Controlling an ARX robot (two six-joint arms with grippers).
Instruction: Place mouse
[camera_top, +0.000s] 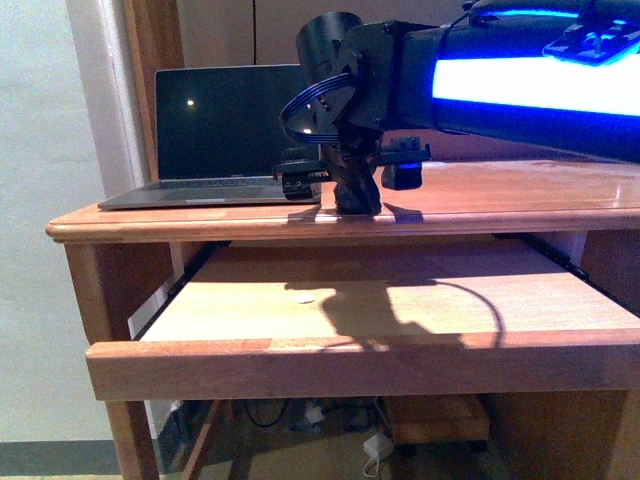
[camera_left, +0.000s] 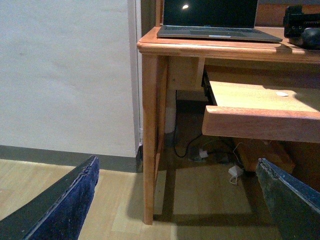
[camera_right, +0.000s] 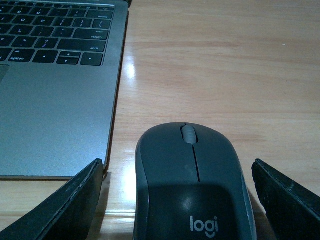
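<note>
Wooden tabletop (camera_top: 500, 195), glossy, rounded front edge. An open laptop (camera_top: 215, 150) sits on its left portion, screen dark. The mouse (camera_right: 192, 185) lies flat on the wood just beside the laptop's front right corner, a narrow strip of bare wood between them, wheel end pointing toward the rear.

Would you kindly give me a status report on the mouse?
Left pincer open, low, off the desk. Right pincer open, straddling the mouse. Mouse flat on desk, laptop close beside.
</note>
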